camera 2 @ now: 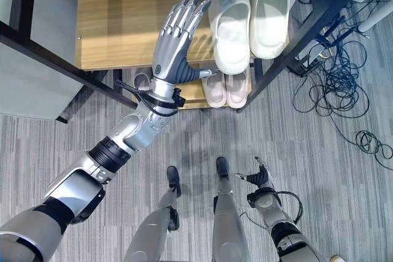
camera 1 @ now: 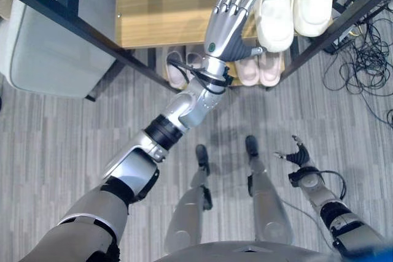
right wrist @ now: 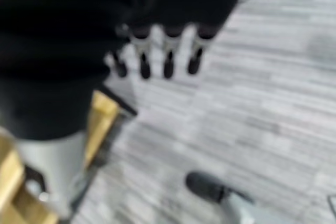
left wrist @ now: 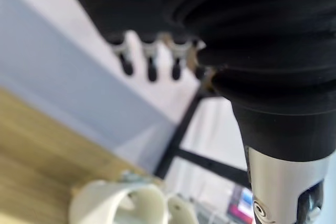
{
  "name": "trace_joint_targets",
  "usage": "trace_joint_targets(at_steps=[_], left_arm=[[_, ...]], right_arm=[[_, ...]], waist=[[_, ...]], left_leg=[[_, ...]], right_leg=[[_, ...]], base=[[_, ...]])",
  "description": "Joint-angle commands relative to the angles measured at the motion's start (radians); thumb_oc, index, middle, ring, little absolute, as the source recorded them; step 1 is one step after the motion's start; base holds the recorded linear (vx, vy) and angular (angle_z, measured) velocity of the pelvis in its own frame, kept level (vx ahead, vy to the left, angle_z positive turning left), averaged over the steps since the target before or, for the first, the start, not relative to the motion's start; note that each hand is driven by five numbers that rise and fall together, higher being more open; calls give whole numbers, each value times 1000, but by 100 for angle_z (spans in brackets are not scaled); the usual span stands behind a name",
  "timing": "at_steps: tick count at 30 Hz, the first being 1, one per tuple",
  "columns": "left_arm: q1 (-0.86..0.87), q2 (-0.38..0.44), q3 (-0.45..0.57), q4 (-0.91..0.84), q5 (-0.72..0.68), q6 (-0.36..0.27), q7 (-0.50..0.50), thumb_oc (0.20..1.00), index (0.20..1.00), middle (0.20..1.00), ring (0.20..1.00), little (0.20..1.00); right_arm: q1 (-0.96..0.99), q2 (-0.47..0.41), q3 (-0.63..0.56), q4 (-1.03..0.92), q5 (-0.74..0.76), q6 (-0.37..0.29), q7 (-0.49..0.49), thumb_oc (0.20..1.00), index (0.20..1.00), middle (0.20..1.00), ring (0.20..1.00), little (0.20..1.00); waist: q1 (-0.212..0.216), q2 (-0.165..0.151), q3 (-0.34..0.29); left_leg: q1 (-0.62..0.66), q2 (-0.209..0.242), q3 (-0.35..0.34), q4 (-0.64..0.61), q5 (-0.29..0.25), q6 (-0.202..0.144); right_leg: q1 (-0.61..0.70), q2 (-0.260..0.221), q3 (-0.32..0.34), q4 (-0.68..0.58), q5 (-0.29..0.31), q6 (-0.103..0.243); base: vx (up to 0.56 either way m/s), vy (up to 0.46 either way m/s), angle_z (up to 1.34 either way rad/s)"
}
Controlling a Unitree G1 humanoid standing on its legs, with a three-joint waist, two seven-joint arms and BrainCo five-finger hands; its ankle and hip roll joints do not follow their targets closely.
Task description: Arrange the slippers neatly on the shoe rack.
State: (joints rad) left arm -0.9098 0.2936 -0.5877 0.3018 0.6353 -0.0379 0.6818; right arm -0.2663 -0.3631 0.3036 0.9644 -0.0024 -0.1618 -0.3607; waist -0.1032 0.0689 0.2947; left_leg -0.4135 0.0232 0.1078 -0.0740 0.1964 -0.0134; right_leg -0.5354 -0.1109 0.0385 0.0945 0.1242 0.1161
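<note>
A: Where is the left hand (camera 2: 175, 38) now, and how does it stand?

B: It is raised over the top shelf (camera 2: 123, 26) of the shoe rack (camera 1: 55, 11), with the fingers straight and spread. It holds nothing. The thumb reaches toward the heel of the near white slipper (camera 2: 229, 26); I cannot tell if it really touches.

A: And the slippers themselves?

B: The near white slipper lies on the top shelf, just beside the hand. The second white slipper (camera 2: 268, 10) lies next to it, side by side, toes pointing away from the robot. On the lower shelf (camera 2: 193, 95) there is a pink pair (camera 2: 225, 89), and a beige pair (camera 1: 180, 69) that is partly hidden behind the forearm.

A: The right hand?

B: The right hand (camera 1: 297, 153) hangs low over the floor (camera 2: 319, 151), well apart from the rack, fingers loosely relaxed, empty.

A: What can go wrong from here?

B: I think the white pair looks almost arranged, so the danger is in the hand near it. If the thumb or the wrist catches the heel when the arm moves, the slipper can turn crooked or slide toward the front edge and fall. The forearm also passes close to the black frame bar.
</note>
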Motion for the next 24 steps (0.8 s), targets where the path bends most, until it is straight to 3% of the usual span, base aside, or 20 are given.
trace_joint_targets(at_steps=[1, 5, 9, 12, 13, 15, 16, 17, 19, 24], left_arm=[[-25, 3, 60, -13, -21, -53, 25, 1000, 1000, 1000, 1000, 1000], [93, 44, 66, -70, -37, -79, -1, 1000, 1000, 1000, 1000, 1000], [224, 102, 91, -162, -65, -123, -45, 1000, 1000, 1000, 1000, 1000], [264, 99, 95, -189, -75, -137, -64, 1000, 1000, 1000, 1000, 1000], [296, 98, 103, -195, -75, -143, -69, 1000, 1000, 1000, 1000, 1000], [315, 94, 108, -197, -67, -142, -71, 1000, 1000, 1000, 1000, 1000], [315, 94, 108, -197, -67, -142, -71, 1000, 1000, 1000, 1000, 1000], [313, 101, 114, -195, -62, -138, -61, 1000, 1000, 1000, 1000, 1000], [329, 103, 117, -197, -48, -135, -62, 1000, 1000, 1000, 1000, 1000], [355, 130, 102, -192, -22, -124, -51, 1000, 1000, 1000, 1000, 1000]], right_arm=[[7, -17, -1, -15, -6, -20, -19, 1000, 1000, 1000, 1000, 1000], [54, 2, 0, -11, -11, -18, -6, 1000, 1000, 1000, 1000, 1000], [110, 7, -18, -3, -6, -22, -2, 1000, 1000, 1000, 1000, 1000], [133, 0, -37, -8, 1, -22, -2, 1000, 1000, 1000, 1000, 1000], [133, -1, -53, 2, 3, -16, -7, 1000, 1000, 1000, 1000, 1000], [123, 3, -51, 9, -4, -10, -11, 1000, 1000, 1000, 1000, 1000], [123, 4, -51, 9, -5, -10, -11, 1000, 1000, 1000, 1000, 1000], [107, 9, -34, -1, -9, -8, -12, 1000, 1000, 1000, 1000, 1000], [94, 22, -12, -11, -28, -10, -14, 1000, 1000, 1000, 1000, 1000], [107, 51, 15, -38, -62, -6, 4, 1000, 1000, 1000, 1000, 1000]], waist=[[9, -24, 20], [21, -24, 7], [40, -54, 23], [37, -56, 36], [49, -44, 25], [65, -32, 18], [66, -33, 12], [84, -30, 14], [95, -19, -8], [73, -46, -18]], left_leg=[[-32, 16, -107, 108, -130, -85], [18, 61, -123, 132, -136, -96], [56, 115, -151, 261, -151, -93], [60, 89, -149, 328, -183, -75], [65, 25, -133, 311, -193, -60], [29, -45, -125, 290, -175, -59], [21, -46, -124, 294, -175, -58], [-7, -89, -166, 296, -177, -68], [16, -104, -212, 242, -172, -43], [87, -94, -180, 237, -202, 4]], right_leg=[[61, -34, -80, 6, -99, 31], [93, -3, -101, 86, -167, -3], [207, 44, -140, 97, -217, -48], [265, 42, -169, 88, -222, -57], [293, 40, -180, 70, -217, -52], [290, 44, -177, 58, -202, -44], [283, 43, -176, 59, -202, -43], [265, 54, -157, 73, -202, -46], [242, 76, -140, 94, -202, -43], [220, 63, -133, 277, -240, -23]], base=[[18, -217, -1], [29, -199, 11], [69, -370, 24], [45, -101, 32], [70, 28, 45], [41, 55, 25], [-16, 87, 18], [2, 67, 12], [71, 87, -31], [116, 96, -45]])
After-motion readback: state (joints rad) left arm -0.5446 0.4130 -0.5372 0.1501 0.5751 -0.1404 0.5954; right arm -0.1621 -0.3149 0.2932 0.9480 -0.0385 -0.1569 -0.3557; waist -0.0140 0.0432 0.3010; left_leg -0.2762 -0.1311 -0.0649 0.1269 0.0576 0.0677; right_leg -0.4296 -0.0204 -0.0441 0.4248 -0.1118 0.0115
